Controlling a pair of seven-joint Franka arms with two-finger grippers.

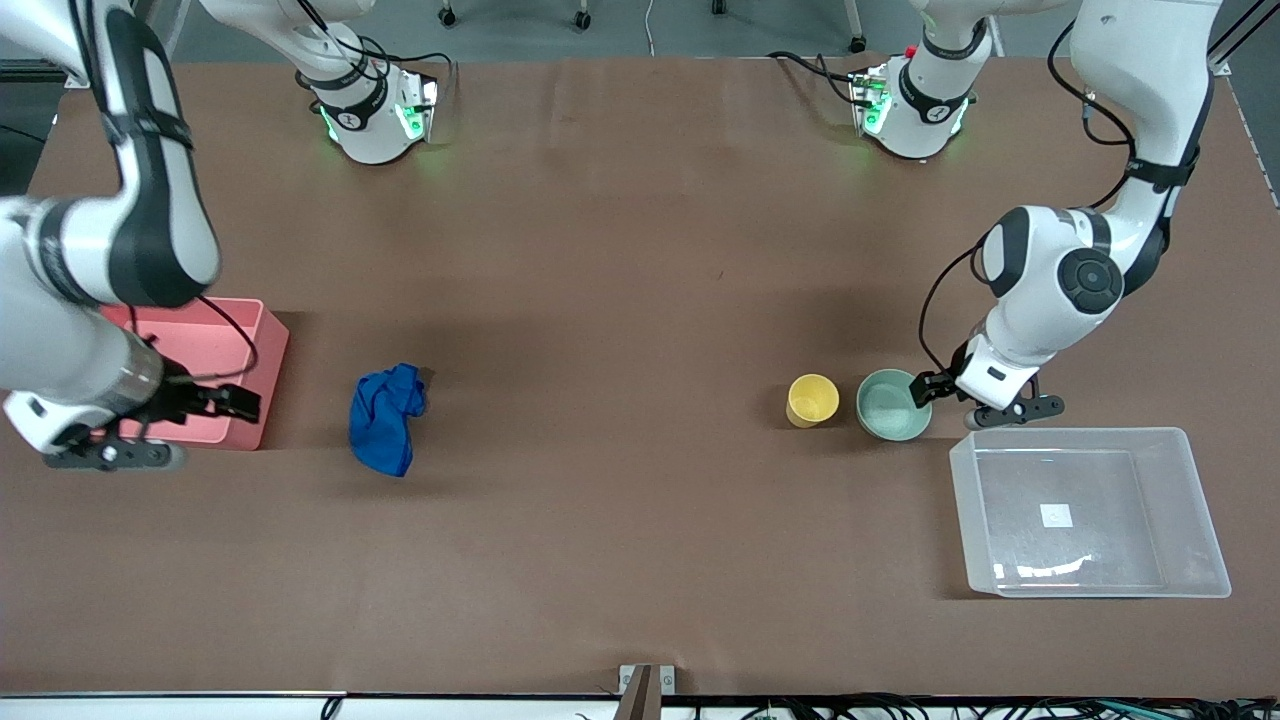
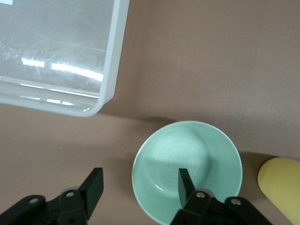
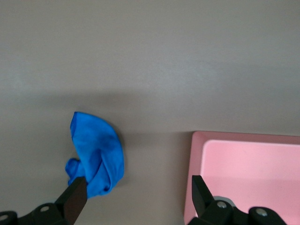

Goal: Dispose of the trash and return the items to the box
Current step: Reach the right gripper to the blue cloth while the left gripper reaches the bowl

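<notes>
Straddling bowl (image 2: 187,173) rim, left gripper (image 2: 140,183) spread; right gripper (image 3: 136,196) spread over pink bin (image 3: 248,164).

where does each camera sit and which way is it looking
Front view: high across the table, facing both arm bases; shows both arms, pink bin, blue cloth, yellow cup, clear tub.
Left wrist view: on the left arm, looking down past the left gripper, whose jaws straddle the mint bowl's rim.
Right wrist view: looking down past the open right gripper.
Shared: cloth and bin, front and right wrist.
</notes>
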